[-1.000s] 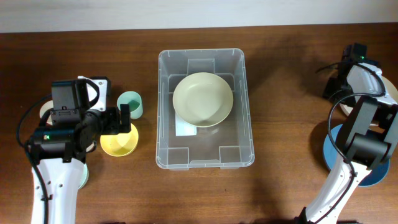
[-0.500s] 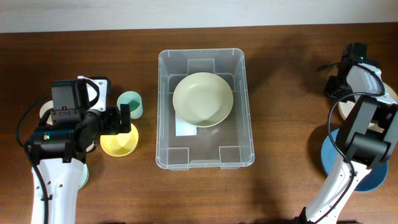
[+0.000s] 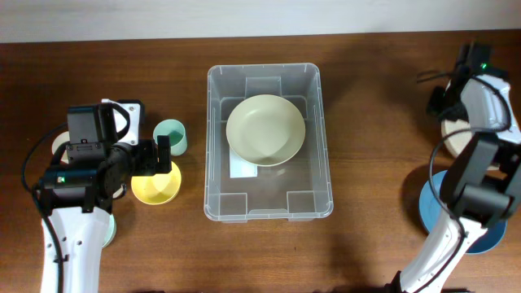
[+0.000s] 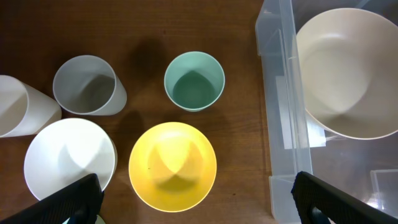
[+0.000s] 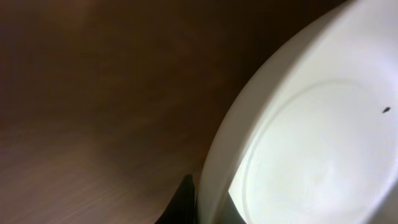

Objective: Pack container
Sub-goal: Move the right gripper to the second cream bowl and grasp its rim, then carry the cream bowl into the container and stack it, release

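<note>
The clear container (image 3: 213, 146) stands at the table's middle with a cream bowl (image 3: 265, 130) inside it. In the left wrist view the container's wall (image 4: 280, 93) and the cream bowl (image 4: 348, 71) fill the right side. My left gripper (image 3: 163, 156) hangs open over a yellow bowl (image 4: 173, 165), its fingers wide apart on either side. At the far right my right gripper (image 3: 446, 114) is shut on the rim of a white dish (image 5: 298, 155); one dark finger (image 5: 183, 199) shows against the rim's outside.
A teal cup (image 4: 194, 81), a grey cup (image 4: 85, 85) and a white bowl (image 4: 69, 162) stand round the yellow bowl, left of the container. A blue plate (image 3: 435, 207) lies at the right edge under the right arm.
My right gripper has shut on the white dish's rim and the right wrist has shifted towards the far edge. The left arm has not moved.
</note>
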You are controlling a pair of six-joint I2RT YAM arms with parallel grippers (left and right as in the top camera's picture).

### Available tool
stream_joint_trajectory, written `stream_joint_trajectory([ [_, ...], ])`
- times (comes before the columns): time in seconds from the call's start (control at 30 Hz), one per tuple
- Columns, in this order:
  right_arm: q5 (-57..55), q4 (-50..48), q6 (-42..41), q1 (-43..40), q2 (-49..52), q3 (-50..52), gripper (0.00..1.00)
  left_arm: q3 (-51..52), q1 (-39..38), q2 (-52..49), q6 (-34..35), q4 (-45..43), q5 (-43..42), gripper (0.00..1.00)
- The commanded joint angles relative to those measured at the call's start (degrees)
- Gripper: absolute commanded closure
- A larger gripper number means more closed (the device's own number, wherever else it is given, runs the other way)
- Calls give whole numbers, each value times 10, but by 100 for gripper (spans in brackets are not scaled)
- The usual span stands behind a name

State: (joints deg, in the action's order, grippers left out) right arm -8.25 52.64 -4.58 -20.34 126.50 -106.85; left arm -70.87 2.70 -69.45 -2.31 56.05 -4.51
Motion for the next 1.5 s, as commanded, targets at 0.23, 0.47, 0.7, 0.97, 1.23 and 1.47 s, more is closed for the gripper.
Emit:
stream_joint_trajectory([
  [0.23, 180, 40, 171, 184, -258, -49, 96, -11, 1, 0, 3, -3, -2, 1],
  [0.47, 153, 57, 238, 409, -260, -47, 96, -11, 1, 0, 4, -3, -2, 1],
  [0.7, 151, 62, 258, 524, -165, -40, 96, -11, 1, 0, 3, -3, -2, 1],
  [0.97, 151, 70, 283, 566, -70, -40, 96, -11, 1, 0, 3, -3, 0, 1],
  [1.23, 151, 75, 281, 548, -55, -40, 60, -11, 1, 0, 3, -3, 0, 1],
  [1.47, 90, 86, 217, 544, -120, -77, 59, -11, 1, 0, 3, -3, 0, 1],
])
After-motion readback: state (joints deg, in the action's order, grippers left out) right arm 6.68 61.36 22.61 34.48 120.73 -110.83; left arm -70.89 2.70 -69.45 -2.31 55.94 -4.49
